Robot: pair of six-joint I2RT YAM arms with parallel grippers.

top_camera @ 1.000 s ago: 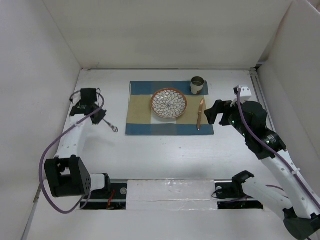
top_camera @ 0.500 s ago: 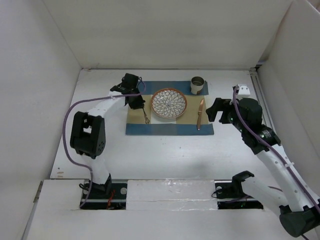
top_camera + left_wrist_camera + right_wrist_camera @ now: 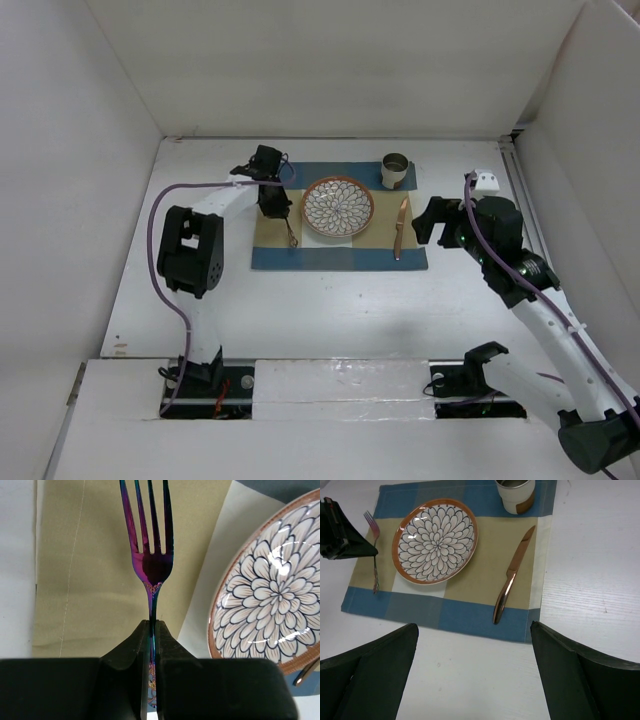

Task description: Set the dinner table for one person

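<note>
My left gripper (image 3: 276, 205) (image 3: 151, 627) is shut on the handle of an iridescent purple fork (image 3: 151, 560) (image 3: 291, 235). The fork is over the left beige band of the checked placemat (image 3: 275, 258), just left of the flower-patterned plate (image 3: 338, 207) (image 3: 435, 541), tines pointing to the far side. Whether it touches the cloth I cannot tell. A copper knife (image 3: 401, 228) (image 3: 512, 577) lies right of the plate, and a cup (image 3: 396, 170) stands at the mat's far right corner. My right gripper (image 3: 432, 222) (image 3: 474, 626) hangs open and holds nothing, over the white dinner table (image 3: 330, 300) at the mat's right edge.
White walls close in the table on the left, back and right (image 3: 60, 200). The left arm's purple cable (image 3: 160, 250) loops over the table's left side. The arm bases sit at the near edge (image 3: 340, 385).
The left arm has swung from the table's left side over to the placemat, carrying the fork to the spot left of the plate. The right arm has barely moved.
</note>
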